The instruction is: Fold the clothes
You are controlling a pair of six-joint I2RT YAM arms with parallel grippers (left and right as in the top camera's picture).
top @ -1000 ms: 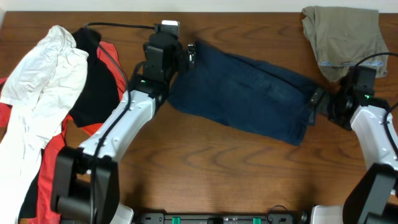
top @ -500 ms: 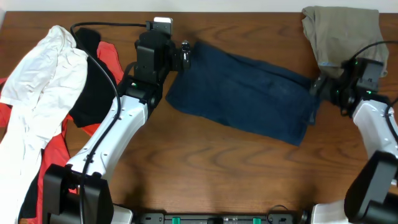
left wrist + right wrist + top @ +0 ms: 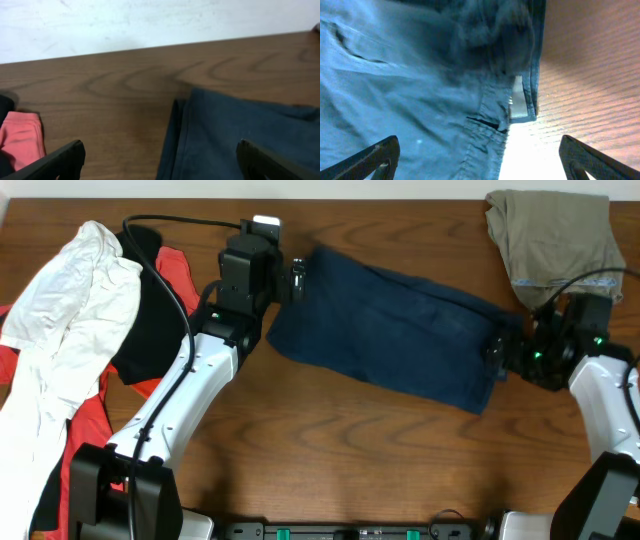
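Overhead shows the navy shorts [image 3: 400, 330] lying flat mid-worktop [image 3: 330, 450], between the left jaws and right jaws, both wide and empty. Soft, light cloth, likely to sag; best pinched at the seamed end corners.

You will find no text, brand, number or sign that can be read in any of the three views. The closest thing is a small pale tag [image 3: 519, 102] at the hem edge of the navy shorts [image 3: 410, 95], which you can see from the right wrist. Its face is washed out by glare and blur, so it gives you no letters or figures.
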